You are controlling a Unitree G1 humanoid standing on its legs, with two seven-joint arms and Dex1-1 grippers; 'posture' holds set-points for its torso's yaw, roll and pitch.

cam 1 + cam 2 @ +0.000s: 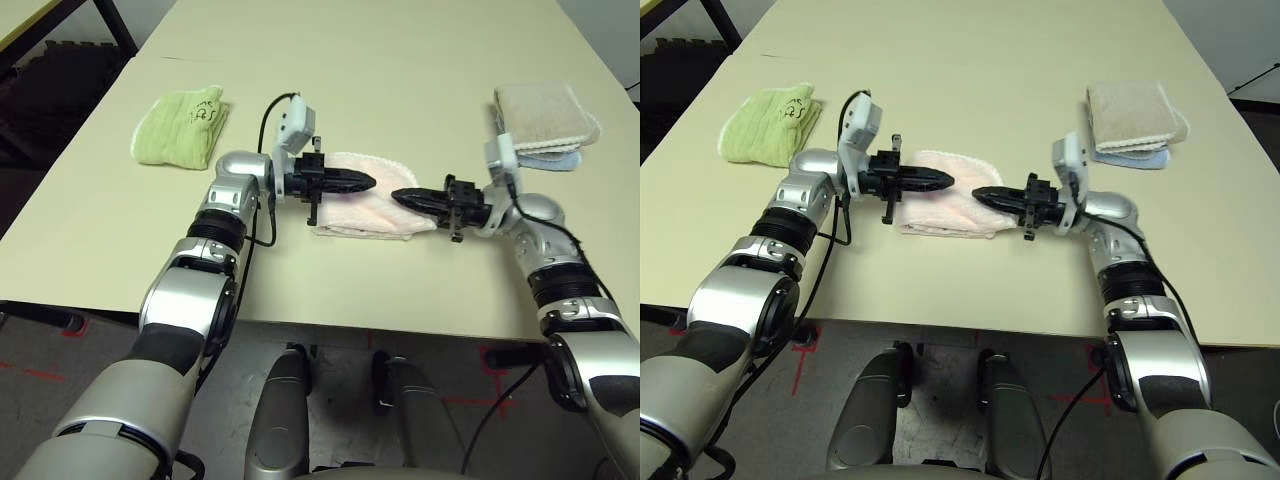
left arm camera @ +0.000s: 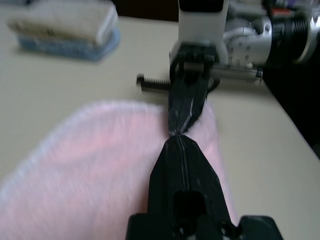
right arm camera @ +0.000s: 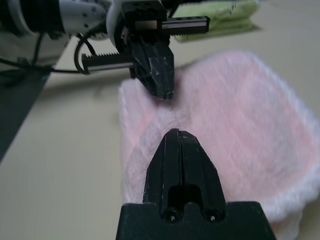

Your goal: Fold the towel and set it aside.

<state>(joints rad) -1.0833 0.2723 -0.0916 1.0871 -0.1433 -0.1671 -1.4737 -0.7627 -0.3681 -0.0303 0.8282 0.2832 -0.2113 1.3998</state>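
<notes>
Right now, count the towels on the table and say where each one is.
4. The pink towel lies folded between the two arms. The green towel lies at the robot's far left. The beige towel sits stacked on a blue towel at far right.

I see a long beige table (image 1: 400,50) under even light, grey speckled floor (image 1: 60,350) with red tape marks (image 1: 500,375) below, dark foam mats (image 1: 50,75) far left.

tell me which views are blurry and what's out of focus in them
Left wrist view: the pink towel and the stacked towels behind it are soft, the left gripper sharper. Right wrist view: the green towel is blurred. Left eye view: crisp, with soft shadows under the arms.
</notes>
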